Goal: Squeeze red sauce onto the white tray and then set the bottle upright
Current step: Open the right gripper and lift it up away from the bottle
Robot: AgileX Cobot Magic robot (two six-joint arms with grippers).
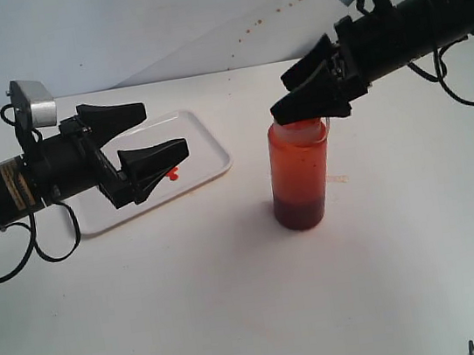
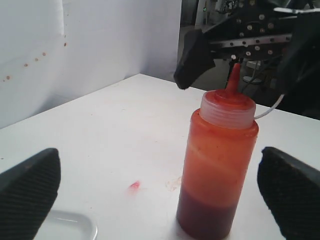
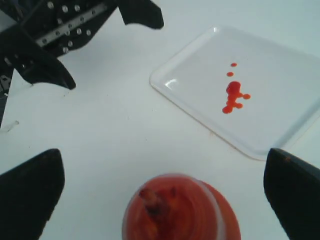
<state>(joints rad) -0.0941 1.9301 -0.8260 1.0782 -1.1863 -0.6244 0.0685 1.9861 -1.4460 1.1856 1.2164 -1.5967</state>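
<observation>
The bottle [image 1: 301, 173] stands upright on the white table [image 1: 238, 310], just off the right-hand end of the white tray [image 1: 205, 149] as I look at it, with dark red settled at its base and orange-red above. The right gripper [image 1: 282, 97] hangs at the very top of the bottle with its jaws spread wide. Seen from the left wrist, its black fingers [image 2: 192, 55] stand one on each side of the pointed red nozzle, level with it, and neither one touches. From the right wrist I look straight down on the cap of the bottle [image 3: 175, 210], which sits between the two fingers with clear table showing on both sides, so nothing is gripped. The left gripper [image 1: 162, 128] hovers over the tray, also spread wide and empty, its tips pointing across toward the bottle. In its own wrist view the bottle [image 2: 217, 170] lines up between the fingers but stands ahead of them, apart from both. The red sauce [image 1: 174, 171] lies on the tray as a small cluster of glossy blobs and drops [image 3: 232, 95], close under the left gripper's lower finger in the exterior view and well apart from the bottle. A small red spot [image 2: 134, 186] marks the table near the bottle's base.
</observation>
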